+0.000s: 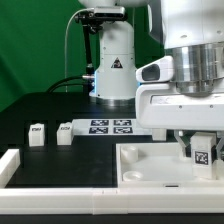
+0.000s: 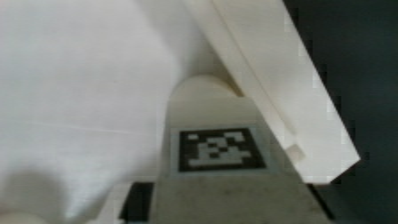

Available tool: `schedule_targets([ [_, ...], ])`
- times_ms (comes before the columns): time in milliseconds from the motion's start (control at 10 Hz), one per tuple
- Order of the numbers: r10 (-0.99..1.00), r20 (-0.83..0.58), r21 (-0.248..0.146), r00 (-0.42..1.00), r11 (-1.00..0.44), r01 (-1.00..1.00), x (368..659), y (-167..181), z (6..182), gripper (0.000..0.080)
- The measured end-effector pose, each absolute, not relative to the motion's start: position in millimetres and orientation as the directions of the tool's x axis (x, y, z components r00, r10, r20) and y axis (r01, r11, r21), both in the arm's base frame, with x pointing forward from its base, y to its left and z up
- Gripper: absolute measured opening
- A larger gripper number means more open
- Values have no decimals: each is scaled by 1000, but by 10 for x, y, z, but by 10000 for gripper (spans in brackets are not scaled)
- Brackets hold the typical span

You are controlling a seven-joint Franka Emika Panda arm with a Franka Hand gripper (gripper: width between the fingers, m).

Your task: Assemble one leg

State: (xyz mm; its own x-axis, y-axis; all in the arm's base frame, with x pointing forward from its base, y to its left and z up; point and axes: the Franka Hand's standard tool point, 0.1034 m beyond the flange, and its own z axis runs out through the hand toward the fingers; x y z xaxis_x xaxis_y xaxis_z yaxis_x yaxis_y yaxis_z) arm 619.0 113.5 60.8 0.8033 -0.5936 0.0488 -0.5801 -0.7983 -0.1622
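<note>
The end effector (image 1: 201, 152) clamps the leg (image 1: 202, 155) over the panel (image 1: 150, 165) beneath; tilt could jam its socket entry

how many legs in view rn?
3. Two legs sit loose on the black table at the exterior view's left. The third leg is in the gripper over the white panel. More may be hidden behind the arm.

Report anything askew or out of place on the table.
Nothing stands out. Two spare legs stand upright beside the marker board. The gripper holds a tagged leg over the white panel, by a rail.
</note>
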Motion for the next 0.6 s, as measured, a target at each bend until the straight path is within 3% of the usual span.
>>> schedule_targets([
  [300,-876,-45,-175,481,-467,-867,6164,1160,589,290],
  [600,-939,-73,-166,336,-321,-932,6162,1160,587,290],
])
